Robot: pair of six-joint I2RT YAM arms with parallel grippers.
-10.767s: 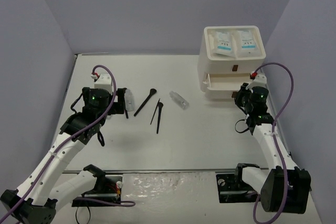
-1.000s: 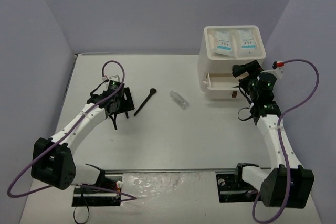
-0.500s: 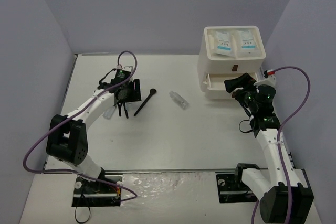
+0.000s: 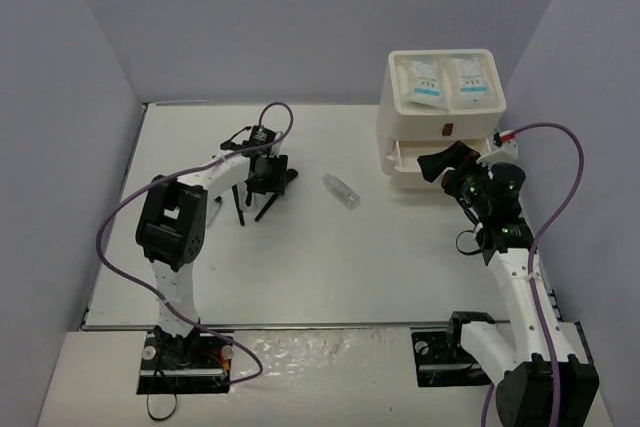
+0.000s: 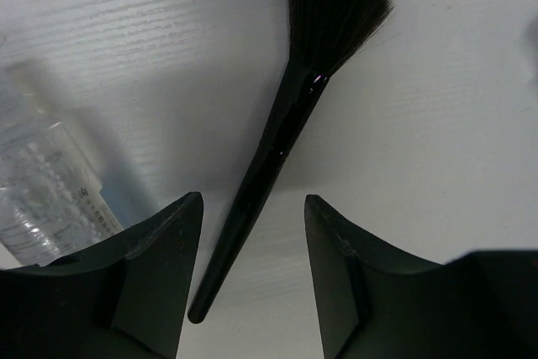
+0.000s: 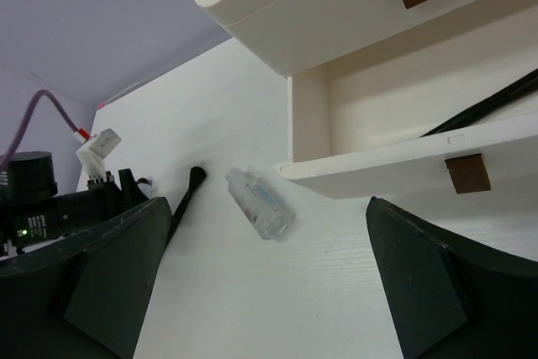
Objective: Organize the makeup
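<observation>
Only right wrist shows the brush (image 6: pixel 492 105) inside the drawer (image 6: pixel 395 166); left gripper (image 5: pixel 252 208), right gripper (image 6: pixel 267 208) spread, empty.

In the left wrist view a clear vial (image 5: pixel 46 195) runs off the left edge, its near end behind one jaw. From above, the left jaws cover the middle of the black brush (image 4: pixel 262 210). In the right wrist view a second brush (image 6: pixel 492 107) in the open drawer (image 6: pixel 378 170) is cut by the right edge.
</observation>
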